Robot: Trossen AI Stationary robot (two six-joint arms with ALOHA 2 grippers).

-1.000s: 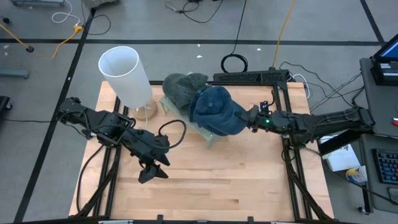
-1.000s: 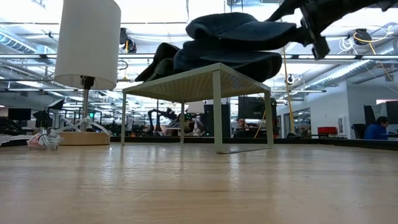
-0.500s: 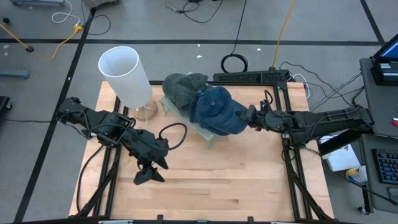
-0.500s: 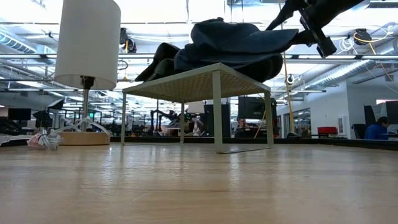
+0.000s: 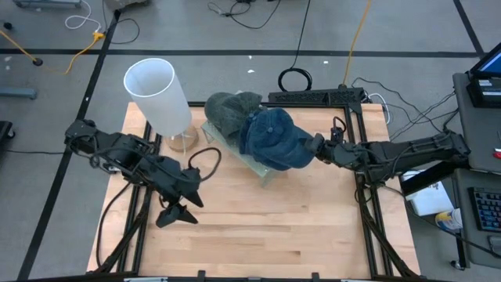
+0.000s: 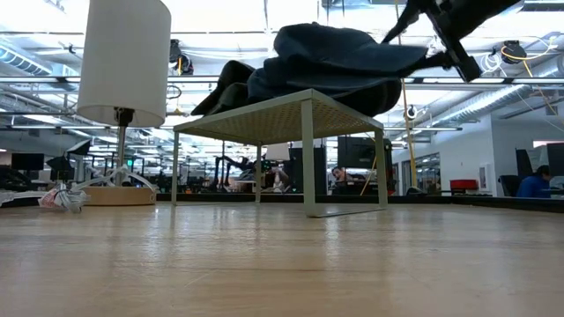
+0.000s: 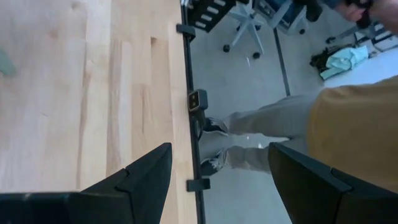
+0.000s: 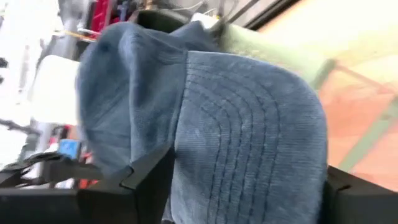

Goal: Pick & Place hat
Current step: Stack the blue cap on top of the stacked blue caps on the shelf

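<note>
- Releasing looks like your step now: the blue hat (image 5: 270, 139) lies on the green rack (image 6: 280, 110), partly over a grey hat (image 5: 228, 110).
- Your right hand (image 5: 316, 147) sits at the blue hat's brim, on the side away from the lamp (image 5: 160, 95); fingers astride the brim, whether they pinch it you cannot tell.
- Your left hand (image 5: 174, 214) waits spread, over the table (image 5: 258, 227) near the lamp.
- Next, judge the brim free, then back away level from the rack.
</note>
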